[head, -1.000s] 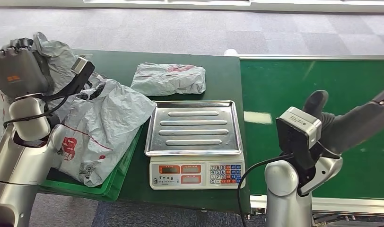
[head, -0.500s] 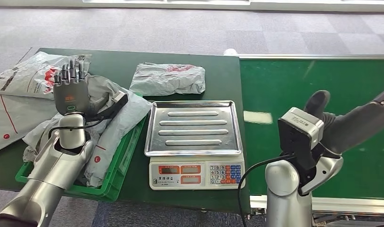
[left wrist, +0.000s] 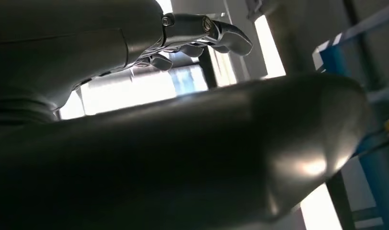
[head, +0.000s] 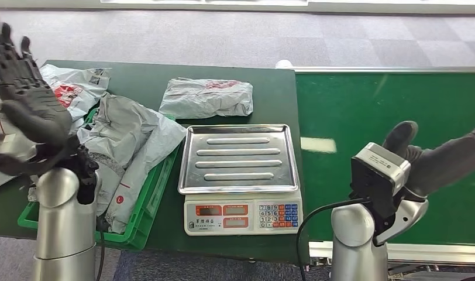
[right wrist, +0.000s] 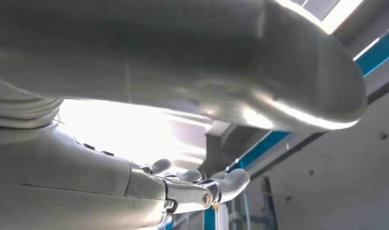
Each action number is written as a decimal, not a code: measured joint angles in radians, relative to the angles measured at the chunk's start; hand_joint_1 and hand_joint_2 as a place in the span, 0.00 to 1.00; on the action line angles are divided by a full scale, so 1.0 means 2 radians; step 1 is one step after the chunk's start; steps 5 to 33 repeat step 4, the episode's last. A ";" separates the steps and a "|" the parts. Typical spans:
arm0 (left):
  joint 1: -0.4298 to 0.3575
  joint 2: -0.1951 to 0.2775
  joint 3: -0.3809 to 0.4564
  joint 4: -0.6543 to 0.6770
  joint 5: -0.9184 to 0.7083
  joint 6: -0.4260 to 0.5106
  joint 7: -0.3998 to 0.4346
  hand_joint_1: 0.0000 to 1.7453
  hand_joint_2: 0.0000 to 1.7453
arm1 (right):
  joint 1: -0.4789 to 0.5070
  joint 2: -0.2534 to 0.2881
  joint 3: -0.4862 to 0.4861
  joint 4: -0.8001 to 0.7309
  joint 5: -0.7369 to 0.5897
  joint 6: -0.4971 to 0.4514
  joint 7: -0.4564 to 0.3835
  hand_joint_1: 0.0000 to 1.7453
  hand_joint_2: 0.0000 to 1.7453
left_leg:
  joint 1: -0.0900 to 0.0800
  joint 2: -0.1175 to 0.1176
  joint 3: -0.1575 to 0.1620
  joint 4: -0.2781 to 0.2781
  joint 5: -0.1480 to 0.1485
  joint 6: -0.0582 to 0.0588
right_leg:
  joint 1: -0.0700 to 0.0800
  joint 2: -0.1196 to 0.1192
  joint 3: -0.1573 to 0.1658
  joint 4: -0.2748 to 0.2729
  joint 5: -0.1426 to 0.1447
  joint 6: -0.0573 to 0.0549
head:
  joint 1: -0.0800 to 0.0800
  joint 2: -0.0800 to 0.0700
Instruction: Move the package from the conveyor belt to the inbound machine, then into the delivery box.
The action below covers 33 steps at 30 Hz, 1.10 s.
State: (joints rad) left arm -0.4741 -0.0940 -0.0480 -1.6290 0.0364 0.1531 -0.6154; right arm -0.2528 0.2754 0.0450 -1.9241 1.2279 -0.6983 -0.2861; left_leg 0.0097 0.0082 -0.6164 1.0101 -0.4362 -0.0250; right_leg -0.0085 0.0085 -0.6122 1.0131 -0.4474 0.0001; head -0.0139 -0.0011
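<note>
Here, a dark green table (head: pixel 165 79) carries a silver weighing scale (head: pixel 240 175) at its centre, with an orange-and-blue keypad along its near edge. At 12 o'clock from the scale lies a crumpled grey package (head: pixel 207 97), flat on the table and apart from the pan. At 9 o'clock sits a green crate (head: pixel 143 213) piled with more grey and white mail bags (head: pixel 127 137), some spilling over its far side. At 3 o'clock runs the green conveyor belt (head: pixel 364 99), framed in pale metal. Beyond the table stretches grey carpet tile (head: pixel 223 35).

The left hand (head: pixel 26 96) is raised above the crate, fingers spread wide, holding nothing. The right hand (head: pixel 425 153) hangs over the belt, fingers loosely extended, nothing in them. The wrist views look up at bright ceiling lights and blue beams (right wrist: pixel 274 141).
</note>
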 joint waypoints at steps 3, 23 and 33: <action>0.018 -0.029 0.033 -0.094 0.184 -0.068 -0.003 0.00 0.00 | -0.007 0.000 0.000 0.007 -0.014 0.000 -0.006 0.00 0.00 | 0.000 0.000 0.000 0.000 0.000 0.000 | 0.000 0.000 0.000 0.000 0.000 0.000 | 0.000 0.000; 0.022 -0.034 0.039 -0.109 0.201 -0.076 -0.002 0.00 0.00 | -0.008 0.000 0.000 0.008 -0.015 0.000 -0.007 0.00 0.00 | 0.000 0.000 0.000 0.000 0.000 0.000 | 0.000 0.000 0.000 0.000 0.000 0.000 | 0.000 0.000; 0.022 -0.034 0.039 -0.109 0.201 -0.076 -0.002 0.00 0.00 | -0.008 0.000 0.000 0.008 -0.015 0.000 -0.007 0.00 0.00 | 0.000 0.000 0.000 0.000 0.000 0.000 | 0.000 0.000 0.000 0.000 0.000 0.000 | 0.000 0.000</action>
